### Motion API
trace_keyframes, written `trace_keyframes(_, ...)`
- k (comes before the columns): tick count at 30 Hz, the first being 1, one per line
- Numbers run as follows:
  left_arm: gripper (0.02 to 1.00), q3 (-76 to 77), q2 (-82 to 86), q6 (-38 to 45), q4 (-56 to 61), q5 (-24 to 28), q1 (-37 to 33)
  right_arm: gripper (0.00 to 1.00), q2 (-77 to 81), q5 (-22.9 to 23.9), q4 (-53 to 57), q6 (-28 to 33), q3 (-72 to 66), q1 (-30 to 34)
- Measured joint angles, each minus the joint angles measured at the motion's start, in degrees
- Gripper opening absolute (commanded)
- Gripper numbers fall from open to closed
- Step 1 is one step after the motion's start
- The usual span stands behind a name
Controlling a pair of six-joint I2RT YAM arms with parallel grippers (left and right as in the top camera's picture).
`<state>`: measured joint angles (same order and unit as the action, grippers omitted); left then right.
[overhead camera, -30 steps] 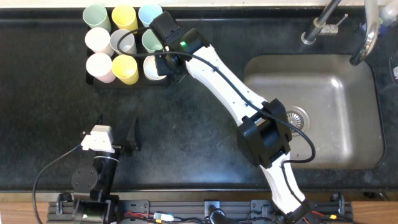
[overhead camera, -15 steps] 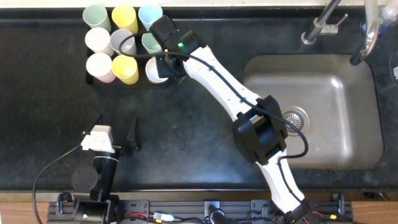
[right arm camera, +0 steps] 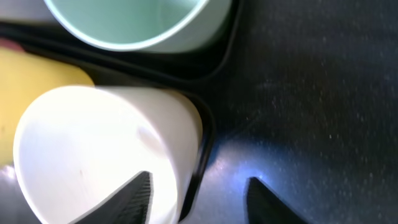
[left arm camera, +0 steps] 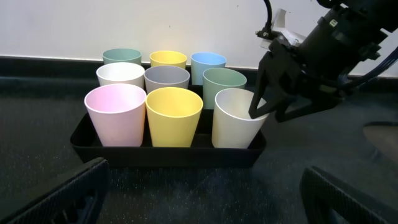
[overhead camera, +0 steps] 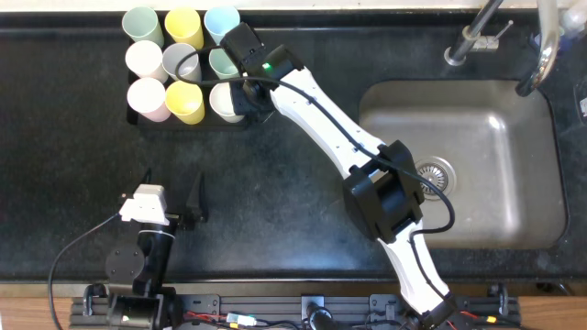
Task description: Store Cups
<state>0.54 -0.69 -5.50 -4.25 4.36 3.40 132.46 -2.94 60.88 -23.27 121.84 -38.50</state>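
Tray (overhead camera: 134, 116) at table (overhead camera: 275, 202) rear-left, nine upright cups (overhead camera: 181, 62) inside | white cup (overhead camera: 227, 99) in near corner, sink (overhead camera: 477, 211) side | right gripper (right arm camera: 199, 196) partly open, straddling white cup's rim – one finger inside, one outside | left gripper (overhead camera: 172, 190) wide open – well apart from tray

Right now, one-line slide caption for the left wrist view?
Right gripper straddles the rim of the white cup, ninth one standing in the black tray.
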Motion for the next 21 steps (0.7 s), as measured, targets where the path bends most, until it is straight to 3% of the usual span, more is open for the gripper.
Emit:
trace_keyframes(7,1.000,0.0,0.0,0.0,0.0,0.0,0.0,0.728,-7.3,0.0,5.7,2.6,0.0,1.6)
trace_keyframes(14,1.000,0.0,0.0,0.0,0.0,0.0,0.0,0.915,-23.8,0.8,10.6,10.7,-1.4,10.7)
trace_keyframes(21,0.998,0.0,0.0,0.0,0.0,0.0,0.0,0.998,-44.8,2.5,0.2,19.1,-24.5,19.7)
